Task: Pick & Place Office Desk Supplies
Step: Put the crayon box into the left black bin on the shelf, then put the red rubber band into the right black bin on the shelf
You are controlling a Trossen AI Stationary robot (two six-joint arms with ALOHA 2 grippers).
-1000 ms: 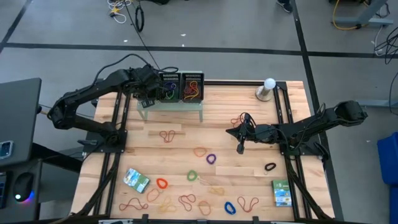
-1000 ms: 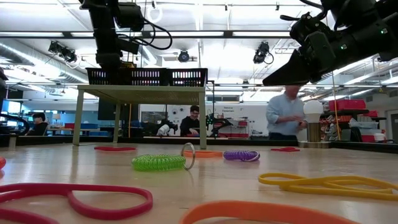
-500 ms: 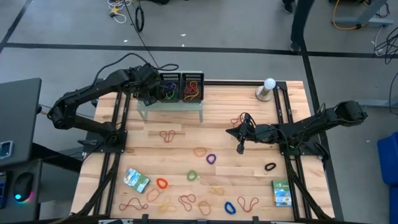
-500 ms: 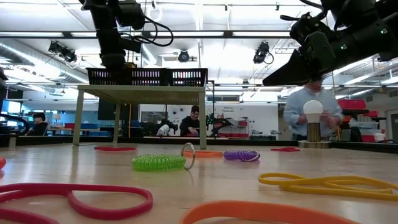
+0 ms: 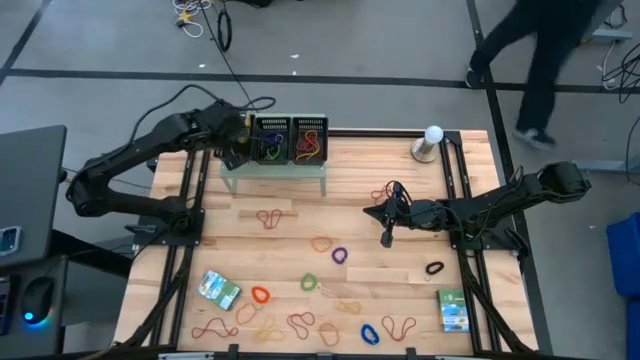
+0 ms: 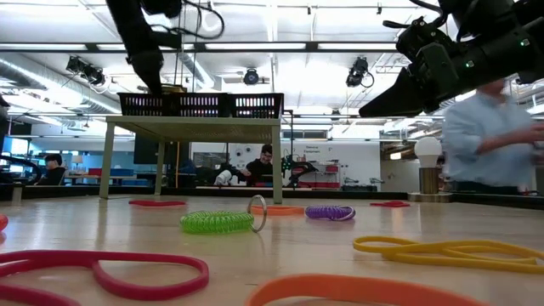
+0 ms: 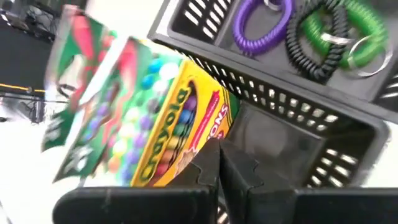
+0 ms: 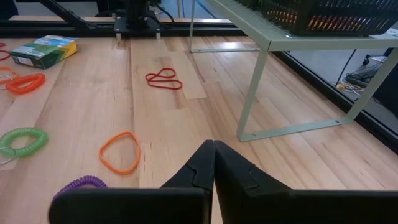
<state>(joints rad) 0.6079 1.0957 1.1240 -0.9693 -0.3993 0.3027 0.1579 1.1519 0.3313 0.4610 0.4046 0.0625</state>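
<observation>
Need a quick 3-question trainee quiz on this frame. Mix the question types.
1. True or false: the black mesh tray beside the left gripper is empty.
2. Which gripper hangs over mid-table, away from the shelf? A) left B) right
3. In the high view, how many crayon boxes lie on the bare wood of the table?

Key
1. False: a purple coil and a green coil lie in it.
2. B, the right gripper.
3. Two; the second is at.
</observation>
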